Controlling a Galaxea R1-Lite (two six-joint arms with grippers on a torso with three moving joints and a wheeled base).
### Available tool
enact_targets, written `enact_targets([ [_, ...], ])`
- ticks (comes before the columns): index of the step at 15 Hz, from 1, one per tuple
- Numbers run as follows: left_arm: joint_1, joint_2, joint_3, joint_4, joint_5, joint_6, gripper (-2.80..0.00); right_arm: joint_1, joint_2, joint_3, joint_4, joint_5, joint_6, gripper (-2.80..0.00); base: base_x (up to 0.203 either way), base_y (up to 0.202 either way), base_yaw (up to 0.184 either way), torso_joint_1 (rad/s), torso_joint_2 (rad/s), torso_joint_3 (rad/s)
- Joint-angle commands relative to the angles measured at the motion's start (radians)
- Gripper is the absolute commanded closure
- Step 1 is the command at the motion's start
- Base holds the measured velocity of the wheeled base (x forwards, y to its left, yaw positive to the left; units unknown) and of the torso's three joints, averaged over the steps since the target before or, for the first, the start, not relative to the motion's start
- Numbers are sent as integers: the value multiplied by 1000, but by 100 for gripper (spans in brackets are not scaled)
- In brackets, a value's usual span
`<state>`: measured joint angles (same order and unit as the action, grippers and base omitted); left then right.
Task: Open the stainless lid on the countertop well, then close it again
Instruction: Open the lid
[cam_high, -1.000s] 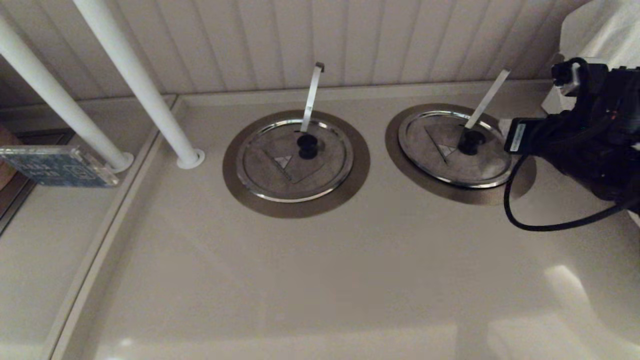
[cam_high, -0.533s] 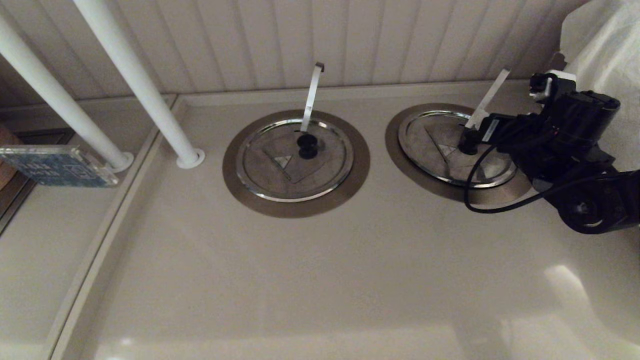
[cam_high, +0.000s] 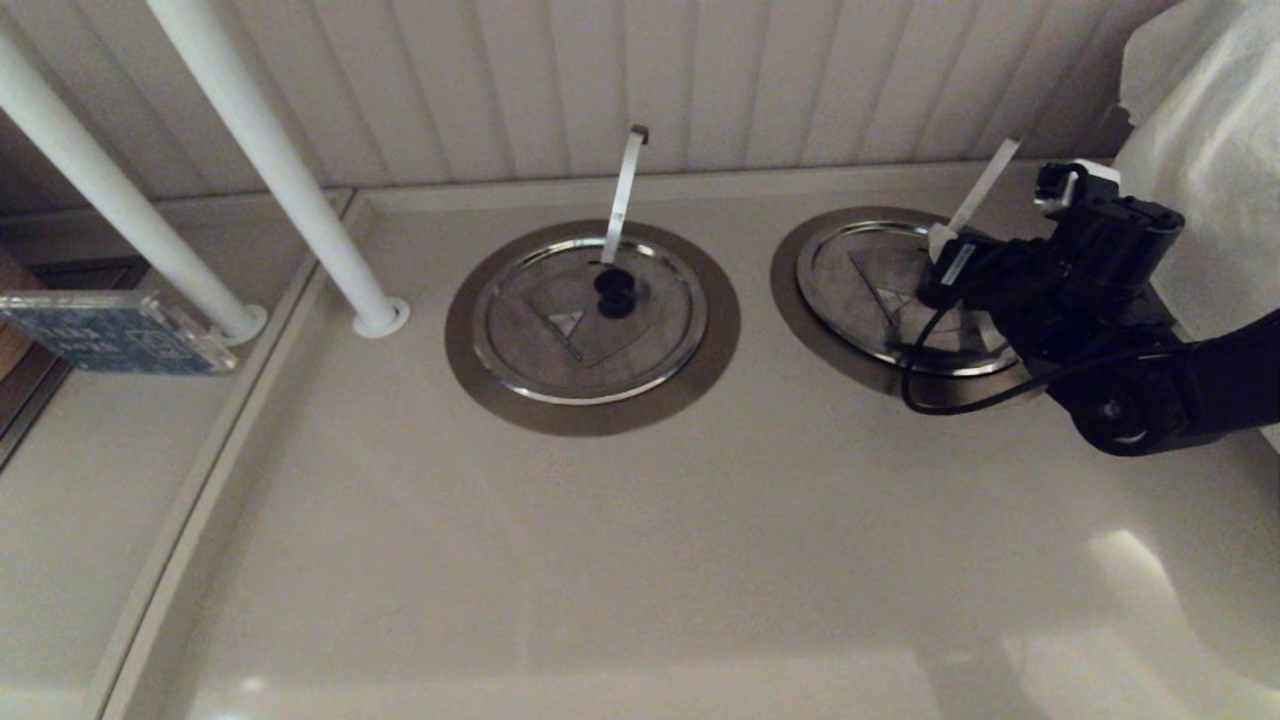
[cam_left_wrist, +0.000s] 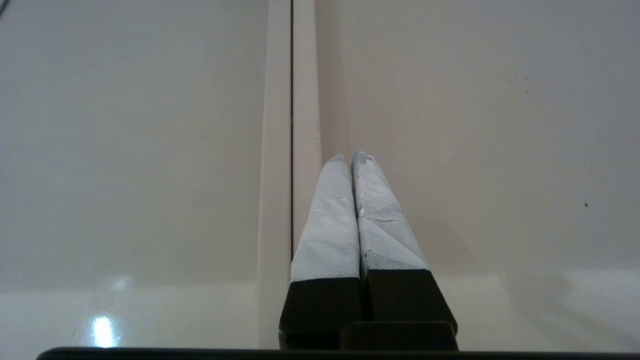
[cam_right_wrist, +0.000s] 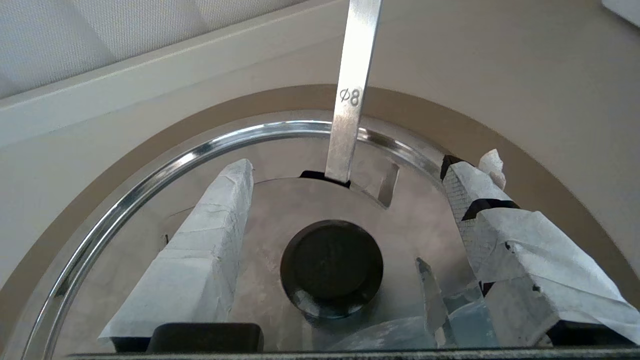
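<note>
The stainless lid (cam_high: 860, 280) lies flat in the right-hand countertop well, whose steel collar (cam_high: 790, 300) rings it. Its slanting strip (cam_high: 980, 190) leans towards the back right. My right gripper (cam_high: 945, 275) hovers open just over the black knob (cam_right_wrist: 331, 265), with one taped finger (cam_right_wrist: 200, 260) on each side and a clear gap to the knob. In the right wrist view the lid (cam_right_wrist: 280, 210), the strip (cam_right_wrist: 352, 90) and the collar (cam_right_wrist: 150, 157) fill the picture beyond the gripper (cam_right_wrist: 347, 170). My left gripper (cam_left_wrist: 347, 156) is shut and empty above bare counter, outside the head view.
A second, identical lid (cam_high: 590, 320) with an upright strip (cam_high: 623, 190) sits in the left well. Two white poles (cam_high: 280, 170) slant up at the left, beside a blue card (cam_high: 110, 330). White cloth (cam_high: 1210, 150) hangs at the right. The arm's black cable (cam_high: 950, 400) loops over the collar.
My right arm has swung in from the right edge towards the left, bringing its open gripper over the right lid's knob. The lid has not moved.
</note>
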<state>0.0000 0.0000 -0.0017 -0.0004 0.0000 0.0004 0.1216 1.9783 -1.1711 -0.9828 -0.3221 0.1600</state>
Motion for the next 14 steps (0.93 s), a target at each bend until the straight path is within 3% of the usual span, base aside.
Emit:
enact_targets([
  [1,0,0,0,0,0,0,0,11,18,-3,-4,-2,-2,-280,0,0,0,0,0,0],
  [14,0,0,0,-1,0,0,0,46,51,14,-5,-6,0,-280,0,0,0,0,0,0],
])
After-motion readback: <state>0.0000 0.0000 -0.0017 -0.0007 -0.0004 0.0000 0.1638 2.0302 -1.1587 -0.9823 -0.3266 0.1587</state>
